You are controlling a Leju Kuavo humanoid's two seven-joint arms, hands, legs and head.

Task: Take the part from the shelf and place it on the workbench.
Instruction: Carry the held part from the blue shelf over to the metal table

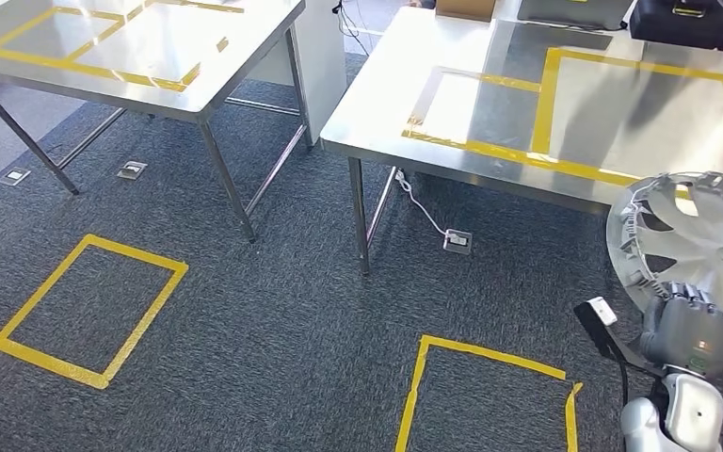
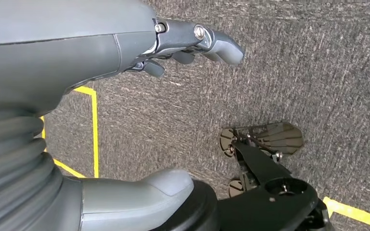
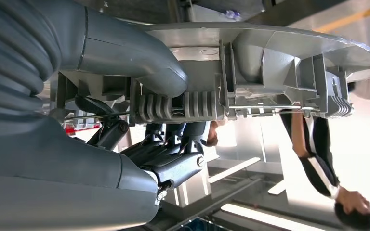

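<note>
R robot hand (image 1: 689, 330) grips part (image 1: 692, 231) at rim, part above hand | L robot hand (image 2: 173, 48) empty, fingers apart

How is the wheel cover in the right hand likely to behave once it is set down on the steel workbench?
The wheel cover looks like thin moulded plastic with open spokes, so probably light and slightly flexible. The right hand grips it at the rim alone, so it may sag or swing. Its clip ribs seem breakable, and it could slide on the smooth workbench.

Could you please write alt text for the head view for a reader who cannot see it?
The robot's right hand holds a silver wheel cover at lower right, beside a steel workbench marked with yellow tape. A second steel table stands on grey carpet.
</note>
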